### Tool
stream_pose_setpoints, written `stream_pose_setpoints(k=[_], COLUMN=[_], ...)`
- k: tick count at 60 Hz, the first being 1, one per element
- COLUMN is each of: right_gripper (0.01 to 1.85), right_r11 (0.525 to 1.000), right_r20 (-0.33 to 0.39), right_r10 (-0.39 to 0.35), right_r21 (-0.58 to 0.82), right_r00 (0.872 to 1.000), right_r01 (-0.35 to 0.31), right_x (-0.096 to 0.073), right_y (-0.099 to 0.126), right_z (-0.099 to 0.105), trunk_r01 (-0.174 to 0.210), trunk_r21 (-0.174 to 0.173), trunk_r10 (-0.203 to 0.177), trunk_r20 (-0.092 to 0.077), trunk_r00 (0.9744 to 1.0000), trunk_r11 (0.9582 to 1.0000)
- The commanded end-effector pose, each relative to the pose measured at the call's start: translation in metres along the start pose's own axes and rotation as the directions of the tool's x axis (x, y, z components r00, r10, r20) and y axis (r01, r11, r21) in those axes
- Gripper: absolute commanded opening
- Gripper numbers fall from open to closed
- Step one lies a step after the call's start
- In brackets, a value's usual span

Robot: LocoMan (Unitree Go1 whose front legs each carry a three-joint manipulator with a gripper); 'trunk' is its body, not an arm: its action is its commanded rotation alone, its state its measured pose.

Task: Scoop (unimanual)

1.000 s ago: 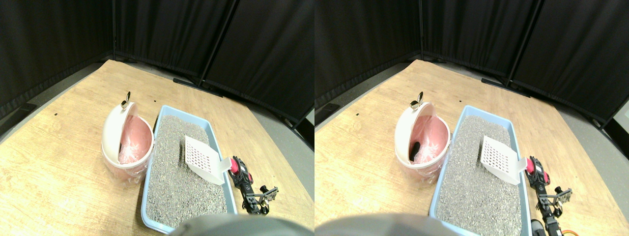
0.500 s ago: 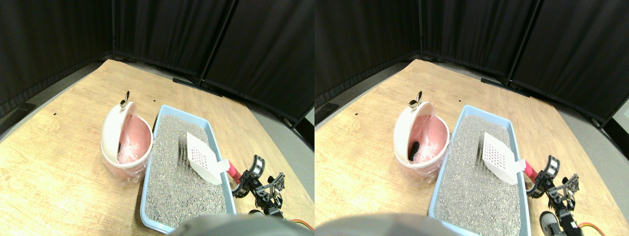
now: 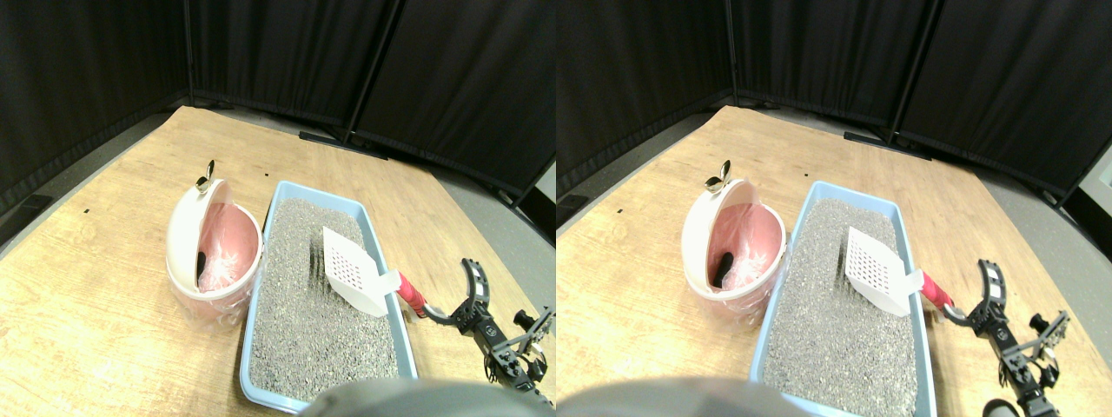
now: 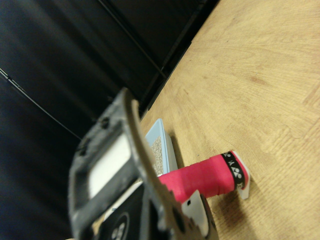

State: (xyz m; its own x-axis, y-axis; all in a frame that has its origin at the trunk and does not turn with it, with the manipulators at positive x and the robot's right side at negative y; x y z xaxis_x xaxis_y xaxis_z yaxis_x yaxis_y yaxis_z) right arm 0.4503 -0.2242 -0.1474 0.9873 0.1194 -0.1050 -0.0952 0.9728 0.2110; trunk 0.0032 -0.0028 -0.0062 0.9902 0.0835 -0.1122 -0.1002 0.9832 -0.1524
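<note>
wood tabletop (image 3: pixel 104 295) | black curtains (image 3: pixel 452 78) behind | gripper (image 3: pixel 456 300) apparently released, off scoop handle (image 3: pixel 412 297)

One scoop (image 3: pixel 354 281), one tray (image 3: pixel 390 295), one bin (image 3: pixel 187 252)

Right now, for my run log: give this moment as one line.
pincer: open, apart from handle | scoop: resting in litter tray, pink handle over rim | bin: lid open

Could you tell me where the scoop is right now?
The white scoop rests in the blue litter tray, right side, its pink handle over the rim.
</note>
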Motion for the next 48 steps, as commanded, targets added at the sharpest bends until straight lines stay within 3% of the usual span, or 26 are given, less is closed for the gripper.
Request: stream_pose_setpoints(k=[1, 3, 4, 9, 13, 24, 40, 47, 48], right_gripper=[0.48, 0.43, 0.31, 0.06, 0.06, 0.06, 0.06, 0.06, 0.06], right_r11=[0.999, 0.998, 0.999, 0.998, 0.997, 0.996, 0.999, 0.998, 0.999], right_r20=[0.045, 0.05, 0.067, 0.088, 0.128, 0.154, 0.142, 0.143, 0.143], right_r10=[0.036, 0.048, 0.043, 0.059, 0.063, 0.089, 0.053, 0.055, 0.053], right_r21=[0.031, 0.025, 0.025, 0.026, 0.026, 0.009, -0.01, -0.01, -0.013], right_r00=[0.998, 0.998, 0.997, 0.994, 0.99, 0.984, 0.988, 0.988, 0.988], right_r01=[-0.038, -0.05, -0.045, -0.061, -0.067, -0.091, -0.052, -0.054, -0.052], right_x=[-0.005, -0.006, -0.008, -0.013, -0.017, -0.025, -0.037, -0.04, -0.04], right_y=[0.003, 0.002, 0.001, 0.0, -0.001, -0.008, -0.01, -0.009, -0.009], right_z=[0.009, 0.009, 0.01, 0.014, 0.015, 0.017, 0.017, 0.016, 0.016], trunk_r01=[0.021, 0.026, 0.029, 0.039, 0.047, 0.075, 0.113, 0.116, 0.126], trunk_r21=[0.001, 0.004, 0.006, 0.015, 0.023, 0.051, 0.077, 0.077, 0.077], trunk_r10=[-0.021, -0.026, -0.03, -0.04, -0.048, -0.077, -0.115, -0.118, -0.128], trunk_r20=[0.026, 0.027, 0.027, 0.025, 0.024, 0.026, 0.019, 0.019, 0.016], trunk_r00=[0.9994, 0.9993, 0.9992, 0.9989, 0.9986, 0.9967, 0.9932, 0.9929, 0.9917], trunk_r11=[0.9998, 0.9996, 0.9995, 0.9991, 0.9986, 0.9959, 0.9906, 0.9902, 0.989])
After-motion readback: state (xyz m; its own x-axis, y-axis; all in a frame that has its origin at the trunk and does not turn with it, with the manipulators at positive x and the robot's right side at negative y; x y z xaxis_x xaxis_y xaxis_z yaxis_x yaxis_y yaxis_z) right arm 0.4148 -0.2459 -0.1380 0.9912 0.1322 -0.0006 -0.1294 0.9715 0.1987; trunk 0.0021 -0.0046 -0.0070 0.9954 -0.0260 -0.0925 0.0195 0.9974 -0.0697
